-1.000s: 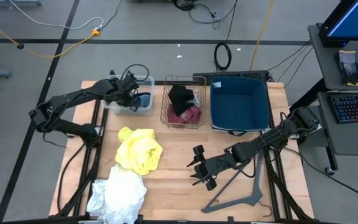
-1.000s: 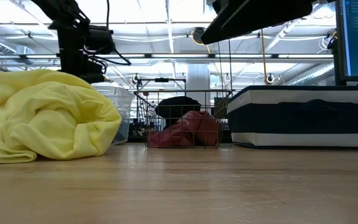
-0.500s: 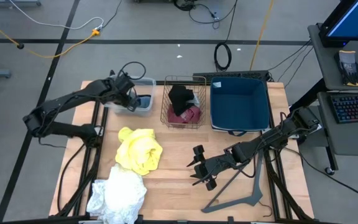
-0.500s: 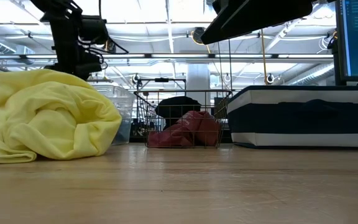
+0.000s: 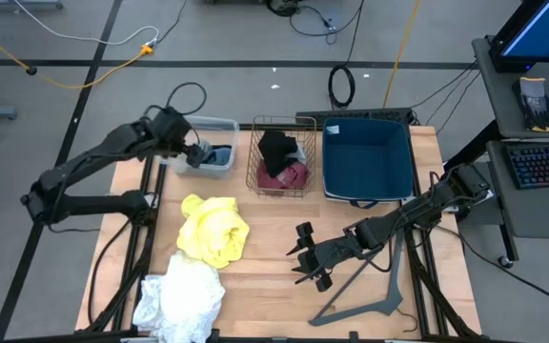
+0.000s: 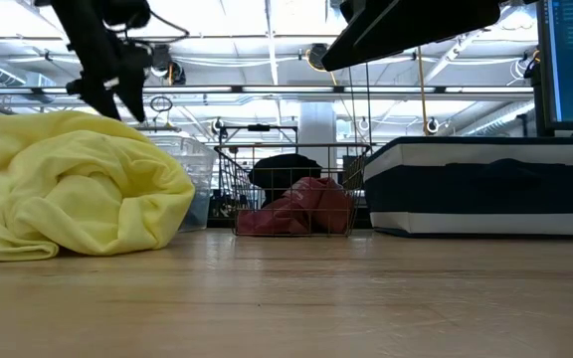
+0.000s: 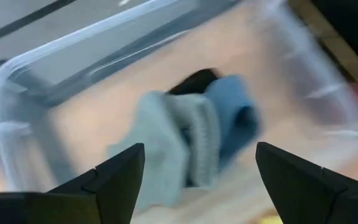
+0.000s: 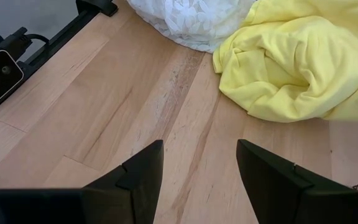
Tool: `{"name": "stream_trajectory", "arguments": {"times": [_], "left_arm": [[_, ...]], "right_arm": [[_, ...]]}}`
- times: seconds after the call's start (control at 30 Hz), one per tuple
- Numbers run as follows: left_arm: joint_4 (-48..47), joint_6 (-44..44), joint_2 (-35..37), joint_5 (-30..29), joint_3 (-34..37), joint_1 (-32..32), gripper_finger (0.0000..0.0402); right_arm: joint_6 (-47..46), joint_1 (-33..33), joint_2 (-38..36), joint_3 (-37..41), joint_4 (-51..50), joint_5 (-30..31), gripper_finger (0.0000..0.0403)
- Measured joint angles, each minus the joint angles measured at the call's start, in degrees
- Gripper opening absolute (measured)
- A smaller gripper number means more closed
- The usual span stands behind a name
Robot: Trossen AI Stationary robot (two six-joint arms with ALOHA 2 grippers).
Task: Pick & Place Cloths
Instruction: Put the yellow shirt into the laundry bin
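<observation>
My left gripper hangs open over the clear plastic bin at the far left, touching nothing. In its wrist view a light grey cloth and a teal-blue cloth lie bunched on the bin's floor beyond the open gripper. A yellow cloth and a white cloth lie crumpled on the table. A black cloth and a maroon cloth sit in the wire basket. My right gripper waits open above the bare wood, right of the yellow cloth.
A navy fabric bin stands at the far right beside the wire basket. A grey clothes hanger lies near the front right edge. Bare wood stretches between the yellow cloth and my right gripper.
My left gripper has opened over the clear bin and risen. The grey and teal-blue cloths stay in the bin.
</observation>
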State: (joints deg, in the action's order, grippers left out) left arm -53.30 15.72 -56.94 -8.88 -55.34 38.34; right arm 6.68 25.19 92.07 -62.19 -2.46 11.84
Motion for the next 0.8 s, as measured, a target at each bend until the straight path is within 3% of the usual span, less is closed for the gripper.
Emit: {"name": "stream_trajectory", "arguments": {"times": [0.2,0.4,0.8], "left_arm": [[0.4,-0.5,4.8,7.1,-0.5,-7.7,0.0307],[0.4,0.4,6.5,6.9,-0.5,-21.0,0.0288],[-4.0,18.3,-1.3,3.3,-0.6,-47.5,0.0245]], "right_arm": [[0.0,0.0,0.0,0.0,0.0,0.0,0.0196],[0.0,0.0,0.0,0.0,0.0,0.0,0.0196],[0.0,0.0,0.0,0.0,-0.2,0.0,0.0196]]}}
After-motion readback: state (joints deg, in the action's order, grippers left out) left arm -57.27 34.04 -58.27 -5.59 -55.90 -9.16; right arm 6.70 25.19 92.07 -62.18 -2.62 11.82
